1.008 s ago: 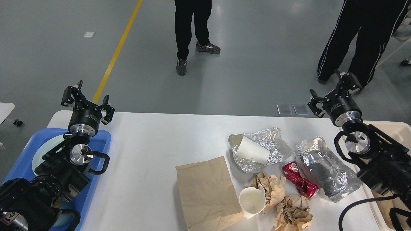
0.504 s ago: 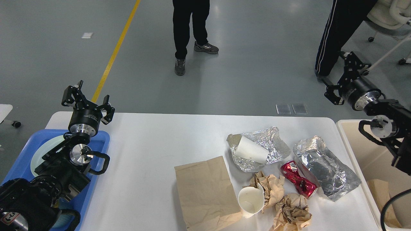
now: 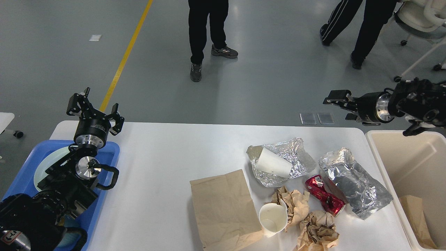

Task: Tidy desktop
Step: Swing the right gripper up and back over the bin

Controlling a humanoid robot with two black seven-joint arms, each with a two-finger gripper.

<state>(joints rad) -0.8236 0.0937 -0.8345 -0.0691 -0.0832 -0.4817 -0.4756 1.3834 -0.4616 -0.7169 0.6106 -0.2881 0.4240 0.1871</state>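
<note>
Below and to the left of the right gripper, the litter waits on the desktop: a foil bag, a crushed red can, a foil sheet cradling a tipped paper cup, crumpled brown paper, an upright paper cup and a flat brown paper bag. That gripper hangs in the air past the far right corner of the desktop, pointing left, fingers parted with nothing between them. The foil bag lies closest beneath it, its long axis slanting from far-left to near-right, alongside the can. Just right of the litter stands the beige bin, touching or nearly touching the desktop's right edge, so each piece likely needs only a short carry rightward. The left gripper is well apart from all of it, raised above the blue tray, fingers spread and empty. Between the tray and the litter the white surface is bare, giving free room, so the right arm seems the natural one for the next pick.
</note>
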